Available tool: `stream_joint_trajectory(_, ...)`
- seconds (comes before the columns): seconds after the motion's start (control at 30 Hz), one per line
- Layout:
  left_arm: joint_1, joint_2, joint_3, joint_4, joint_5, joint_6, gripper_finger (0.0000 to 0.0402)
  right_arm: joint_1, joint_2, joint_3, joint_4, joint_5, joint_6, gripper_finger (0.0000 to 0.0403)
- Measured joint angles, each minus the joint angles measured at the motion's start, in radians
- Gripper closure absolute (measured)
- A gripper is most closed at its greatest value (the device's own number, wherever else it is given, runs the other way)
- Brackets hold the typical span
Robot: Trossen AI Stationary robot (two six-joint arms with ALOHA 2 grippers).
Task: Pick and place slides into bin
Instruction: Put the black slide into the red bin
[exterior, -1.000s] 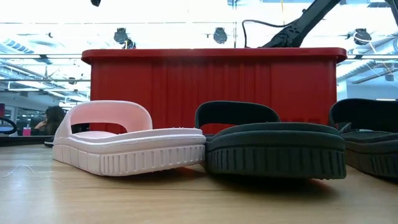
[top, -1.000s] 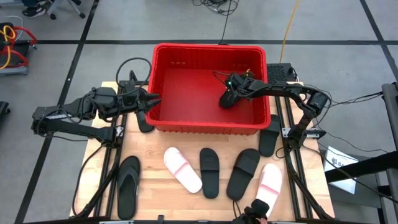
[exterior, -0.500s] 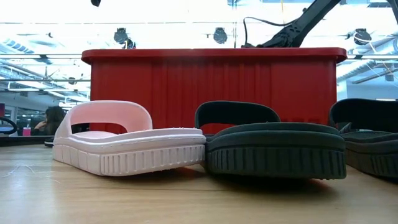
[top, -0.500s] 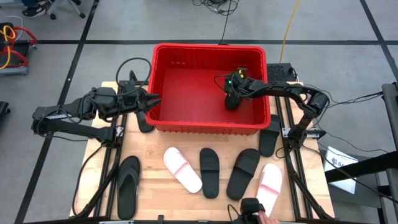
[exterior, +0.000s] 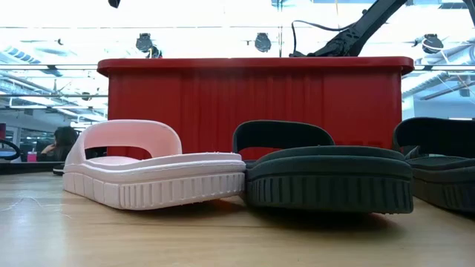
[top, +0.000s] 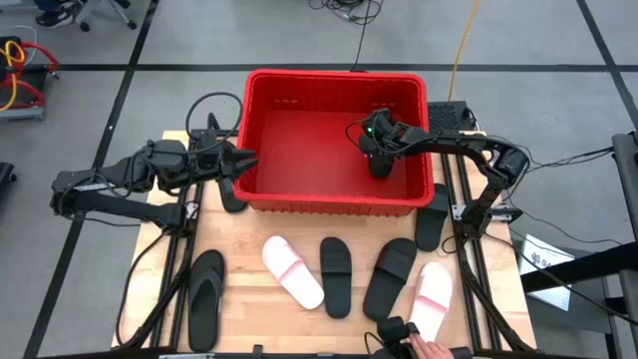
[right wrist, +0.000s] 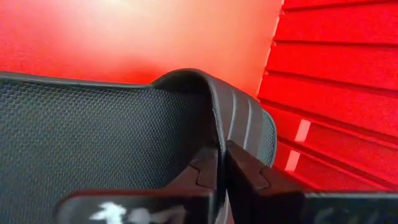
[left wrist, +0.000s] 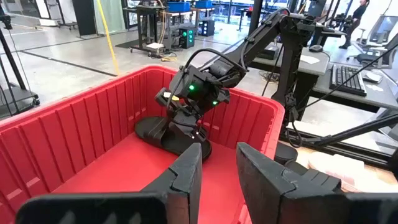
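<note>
Left gripper [top: 247, 160]: my fingers stand parted with nothing between them, at the bin's left wall.
Bin [top: 267, 201]: red plastic basket with ribbed walls and a thick rim, at the far middle of the table.
Held slide [left wrist: 169, 133]: black, wide strap, textured footbed; inside the bin near its right wall.
Right gripper [top: 379, 165]: my fingers are closed on the held slide's strap, down inside the bin.
Slides on table: black flip-flop [top: 205, 296], white slide [top: 292, 270], black slide [top: 336, 276], another black slide [top: 390, 276], pale pink slide [top: 431, 296], in a row nearer than the bin.
</note>
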Motion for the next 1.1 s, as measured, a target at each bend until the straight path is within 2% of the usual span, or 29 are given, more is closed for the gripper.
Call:
stream_joint_trajectory(0.5,0.000,0.000,0.000,0.000,0.000,-0.015,0.0305,0.001,0.001,-0.001,-0.030,0.020,-0.050,0.0290)
stream_joint_trajectory(0.63,0.000,0.000,0.000,0.000,0.000,-0.015,0.0305,0.005,-0.009,-0.002,-0.029,0.022,-0.021,0.0268)
stream_joint_trajectory(1.1,0.000,0.000,0.000,0.000,0.000,-0.008,0.0305,0.084,-0.259,-0.002,-0.011,0.023,0.154,0.0267)
